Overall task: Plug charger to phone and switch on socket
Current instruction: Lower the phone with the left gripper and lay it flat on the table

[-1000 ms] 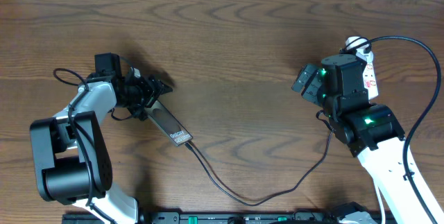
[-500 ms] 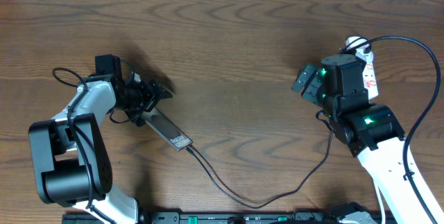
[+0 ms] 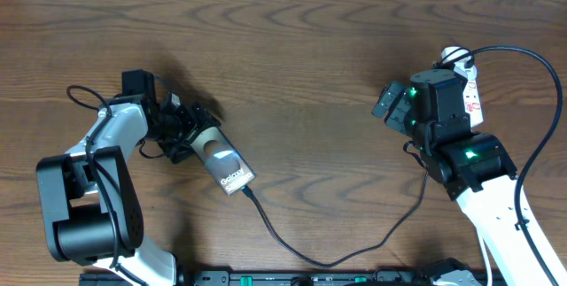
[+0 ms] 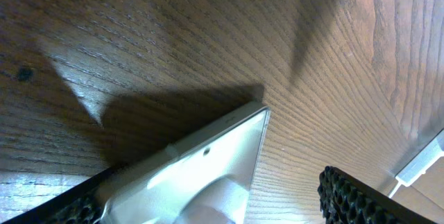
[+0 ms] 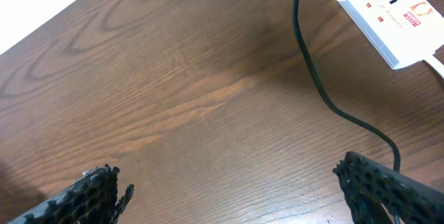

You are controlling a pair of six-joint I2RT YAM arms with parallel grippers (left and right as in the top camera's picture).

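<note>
The phone (image 3: 222,164) lies screen up on the table at the left, its white text toward the front. Its upper end sits between the fingers of my left gripper (image 3: 195,129), which is open. In the left wrist view the phone (image 4: 201,175) rests against the left finger with a gap to the right finger (image 4: 350,196). The charger (image 3: 328,261), a thin black cable, meets the phone's lower end and loops toward the right arm. My right gripper (image 3: 388,102) is open and empty over bare wood (image 5: 232,189). The white socket (image 3: 470,91) lies behind it, partly hidden, and shows in the right wrist view (image 5: 378,5).
A thin black cable (image 5: 313,78) runs across the wood beside the socket. A thicker black cable (image 3: 540,65) arcs from the socket's far end round the right arm. A black rail (image 3: 266,277) lines the front edge.
The phone has tipped from a slant to lying screen up, and its lower end has shifted a little right. The cable moved with it. The right arm has not moved.
</note>
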